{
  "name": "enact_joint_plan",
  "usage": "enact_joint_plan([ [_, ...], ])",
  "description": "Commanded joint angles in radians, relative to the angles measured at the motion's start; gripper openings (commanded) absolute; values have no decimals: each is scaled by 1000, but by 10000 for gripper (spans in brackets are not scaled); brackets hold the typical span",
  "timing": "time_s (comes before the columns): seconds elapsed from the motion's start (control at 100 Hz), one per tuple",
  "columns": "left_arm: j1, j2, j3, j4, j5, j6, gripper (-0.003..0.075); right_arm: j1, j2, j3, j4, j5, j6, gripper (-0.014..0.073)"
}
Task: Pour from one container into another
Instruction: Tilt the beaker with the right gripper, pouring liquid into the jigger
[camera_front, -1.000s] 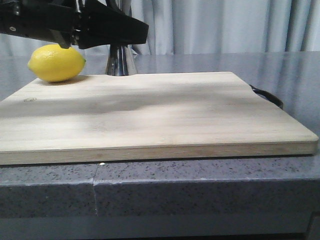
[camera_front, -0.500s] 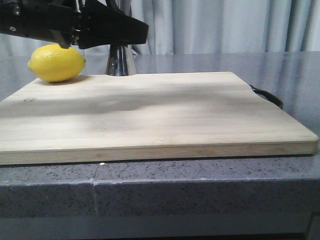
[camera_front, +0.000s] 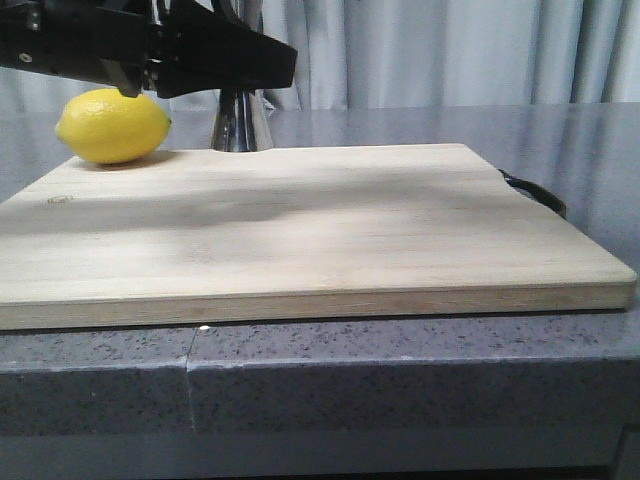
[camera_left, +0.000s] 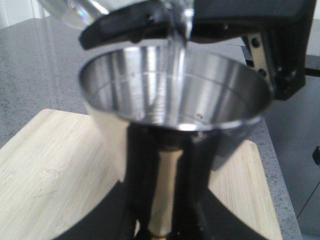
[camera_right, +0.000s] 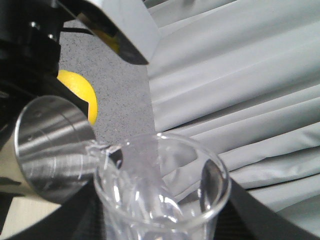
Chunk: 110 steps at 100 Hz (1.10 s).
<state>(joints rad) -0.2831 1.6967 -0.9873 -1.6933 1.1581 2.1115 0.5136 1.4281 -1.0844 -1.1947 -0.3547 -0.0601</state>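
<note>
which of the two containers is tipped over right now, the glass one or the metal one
The clear glass beaker, held by the right gripper, is tipped with its lip over the steel jigger. The jigger, held by the left gripper, stays upright, receiving the stream.

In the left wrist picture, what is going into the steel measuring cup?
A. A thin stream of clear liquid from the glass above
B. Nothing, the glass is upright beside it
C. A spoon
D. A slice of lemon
A: a thin clear stream falls from the tilted glass into the open top of the steel measuring cup; the lemon lies whole on the board.
</note>
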Motion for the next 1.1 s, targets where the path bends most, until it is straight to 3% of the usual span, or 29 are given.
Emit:
enact_joint_plan([
  [0.0,-9,-47,-30,-67,120,-8,-19,0,-42,-40,14,-22,-1,234],
  [1.09,-9,-47,-30,-67,120,-8,-19,0,-42,-64,-100,3,-9,234],
])
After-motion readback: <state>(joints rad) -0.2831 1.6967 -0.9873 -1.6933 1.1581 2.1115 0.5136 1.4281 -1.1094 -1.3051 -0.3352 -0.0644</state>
